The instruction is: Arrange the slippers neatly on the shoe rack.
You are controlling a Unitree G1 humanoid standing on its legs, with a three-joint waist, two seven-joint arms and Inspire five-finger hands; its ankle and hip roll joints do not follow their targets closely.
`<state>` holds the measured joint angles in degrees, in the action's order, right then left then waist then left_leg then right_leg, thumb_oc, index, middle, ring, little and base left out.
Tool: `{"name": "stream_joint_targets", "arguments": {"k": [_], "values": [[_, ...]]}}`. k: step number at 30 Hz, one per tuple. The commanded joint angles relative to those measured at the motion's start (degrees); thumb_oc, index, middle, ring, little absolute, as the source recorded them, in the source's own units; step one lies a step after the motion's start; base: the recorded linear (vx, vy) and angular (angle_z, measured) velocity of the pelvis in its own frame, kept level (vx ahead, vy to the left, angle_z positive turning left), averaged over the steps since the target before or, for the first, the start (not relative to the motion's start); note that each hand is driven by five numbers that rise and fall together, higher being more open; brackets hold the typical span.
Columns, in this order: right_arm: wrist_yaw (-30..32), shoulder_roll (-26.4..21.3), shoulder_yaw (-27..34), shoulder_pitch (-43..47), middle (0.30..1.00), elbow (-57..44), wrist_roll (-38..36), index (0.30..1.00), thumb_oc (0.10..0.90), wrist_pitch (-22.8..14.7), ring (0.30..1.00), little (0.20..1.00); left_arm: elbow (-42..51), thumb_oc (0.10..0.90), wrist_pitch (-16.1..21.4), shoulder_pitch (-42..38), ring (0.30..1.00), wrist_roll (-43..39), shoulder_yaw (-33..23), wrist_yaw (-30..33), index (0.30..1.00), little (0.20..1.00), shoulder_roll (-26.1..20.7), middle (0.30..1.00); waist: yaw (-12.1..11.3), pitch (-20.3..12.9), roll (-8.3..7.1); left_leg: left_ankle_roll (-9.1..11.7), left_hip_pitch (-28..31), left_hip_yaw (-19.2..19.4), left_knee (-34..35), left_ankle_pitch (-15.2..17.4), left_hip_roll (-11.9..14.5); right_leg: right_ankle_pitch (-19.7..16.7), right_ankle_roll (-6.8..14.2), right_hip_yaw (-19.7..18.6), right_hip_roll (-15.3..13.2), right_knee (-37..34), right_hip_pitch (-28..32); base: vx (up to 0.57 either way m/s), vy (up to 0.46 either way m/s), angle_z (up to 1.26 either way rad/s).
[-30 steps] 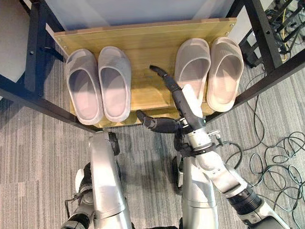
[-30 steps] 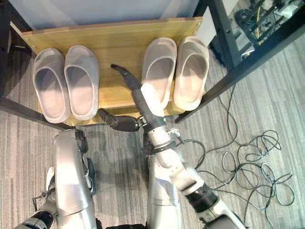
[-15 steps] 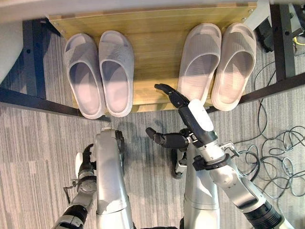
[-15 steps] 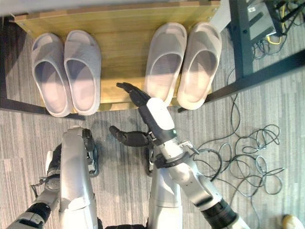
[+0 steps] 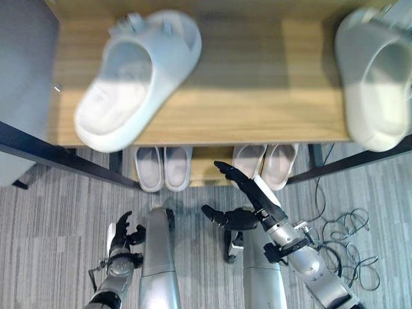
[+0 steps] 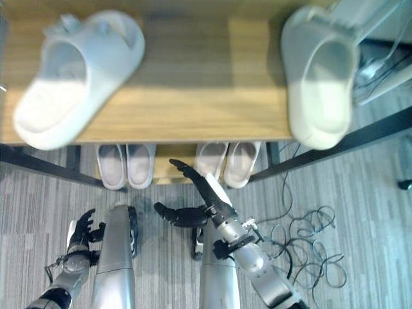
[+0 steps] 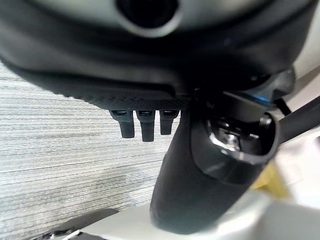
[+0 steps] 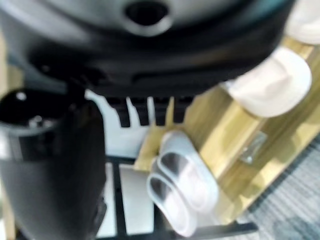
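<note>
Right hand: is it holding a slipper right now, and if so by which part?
Nothing is held. The right hand hangs open in front of the lower shelf, and the left hand is open down by the floor, holding nothing either.

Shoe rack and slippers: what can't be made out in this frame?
- Lower-shelf pairs: toe ends hidden under the upper shelf in the eye views.
- Right upper slipper: cut off by the left eye view's edge.
- Left upper slipper: blurred, strap detail unreadable.
- Left hand: small, beside the leg; grip unclear.
- Right hand: open, holding nothing.
</note>
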<state>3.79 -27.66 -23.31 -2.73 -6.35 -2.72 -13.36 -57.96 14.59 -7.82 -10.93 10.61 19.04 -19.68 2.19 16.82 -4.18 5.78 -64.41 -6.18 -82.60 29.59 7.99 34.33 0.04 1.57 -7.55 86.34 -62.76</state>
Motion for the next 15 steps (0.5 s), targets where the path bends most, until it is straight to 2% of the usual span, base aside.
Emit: {"name": "stream_joint_targets", "arguments": {"k": [1,3,4,5,6,7,10,11,12,15], "values": [[0.25,1.79,0.23,0.04,0.900,-1.76,-2.10,0.900,0.800,-4.07,0.900,0.900,-1.54,0.800,1.99,1.55,0.900,1.16,1.25,-1.84,0.900,0.900,2.97,0.900,-0.36,-3.35,0.35,-3.19,5.09,1.20,14.24,-6.03,1.36,-4.98,0.77,-0.26,-3.87,-14.32,3.72,0.09,0.004,0.05],[0.28,2.44,0.70,-0.74,0.900,-0.50,-2.19,0.900,0.800,-3.88,0.900,0.900,-2.07,0.800,1.75,1.78,0.900,0.93,0.83,-2.23,0.900,0.900,3.20,0.900,-0.44,-3.48,0.22,-3.18,8.00,1.65,16.60,-6.59,1.16,-5.78,1.00,0.28,-3.74,-16.98,6.56,0.03,0.001,0.04],[-0.01,3.59,1.13,-0.96,0.900,3.50,-5.23,0.900,0.800,-3.43,0.900,0.900,-2.98,0.800,1.29,1.79,0.900,0.94,0.30,-2.83,0.900,0.900,3.62,0.900,-0.34,-4.37,0.15,-3.23,13.39,2.71,23.23,-10.02,0.65,-9.51,1.21,1.46,-3.39,-24.33,11.71,0.04,0.000,0.09],[-1.49,3.98,1.47,-1.87,0.900,3.83,-8.20,0.900,0.800,-4.21,0.900,0.900,-3.30,0.800,1.21,1.91,0.900,2.92,0.79,-2.48,0.900,0.900,3.32,0.900,-0.36,-4.50,0.01,-3.24,16.79,2.90,26.57,-10.86,0.60,-10.27,1.64,1.91,-3.07,-27.40,15.02,0.04,0.001,0.10],[-1.49,3.98,1.47,-1.87,0.900,3.83,-8.20,0.900,0.800,-4.21,0.900,0.900,-3.30,0.800,1.21,1.91,0.900,2.92,0.79,-2.48,0.900,0.900,3.32,0.900,-0.37,-4.47,0.01,-3.24,16.83,2.90,26.59,-10.87,0.60,-10.28,1.64,1.91,-3.06,-27.41,15.06,0.17,-0.012,0.09],[-4.45,5.32,1.37,-3.08,0.900,7.11,-15.25,0.900,0.800,-4.12,0.900,0.900,-3.13,0.800,1.32,1.76,0.900,11.15,3.76,-1.73,0.900,0.900,2.19,0.900,-0.49,-5.34,-0.19,-3.12,23.11,3.39,32.48,-12.49,0.36,-11.85,2.33,2.99,-2.64,-32.89,21.22,0.16,-0.016,0.01],[-6.29,5.69,1.90,-6.13,0.900,10.39,-18.11,0.900,0.800,-4.09,0.900,0.900,-2.61,0.800,1.78,3.49,0.900,15.07,6.29,-3.09,0.900,0.900,1.94,0.900,-0.73,-6.13,-0.25,-2.91,31.07,3.74,39.87,-14.21,0.32,-14.21,2.87,3.77,-2.30,-40.16,29.75,0.18,-0.027,0.00],[-6.29,5.69,1.92,-6.13,0.900,10.39,-18.11,0.900,0.800,-4.09,0.900,0.900,-2.62,0.800,1.78,3.48,0.900,15.07,6.30,-3.08,0.900,0.900,1.95,0.900,-0.69,-6.17,-0.24,-2.92,31.20,3.72,40.33,-14.56,0.28,-14.51,2.85,3.85,-2.31,-40.57,29.88,0.12,-0.045,-0.01],[-6.85,5.73,2.68,-7.94,0.900,12.48,-18.37,0.900,0.800,-3.75,0.900,0.900,-2.62,0.800,1.79,4.43,0.900,16.52,6.99,-3.77,0.900,0.900,2.13,0.900,-0.90,-6.90,-0.19,-2.46,35.16,4.07,44.67,-16.25,0.58,-16.26,3.27,4.58,-2.28,-45.00,34.38,0.11,-0.046,-0.03],[-7.36,6.73,3.45,-9.82,0.900,14.33,-19.70,0.900,0.800,-3.49,0.900,0.900,-3.19,0.800,1.72,5.37,0.900,16.57,6.88,-4.53,0.900,0.900,2.75,0.900,-0.96,-8.25,-0.24,-1.60,41.01,5.23,52.40,-19.10,0.68,-18.80,3.95,5.83,-2.01,-52.12,40.71,0.12,-0.044,0.03]]}}
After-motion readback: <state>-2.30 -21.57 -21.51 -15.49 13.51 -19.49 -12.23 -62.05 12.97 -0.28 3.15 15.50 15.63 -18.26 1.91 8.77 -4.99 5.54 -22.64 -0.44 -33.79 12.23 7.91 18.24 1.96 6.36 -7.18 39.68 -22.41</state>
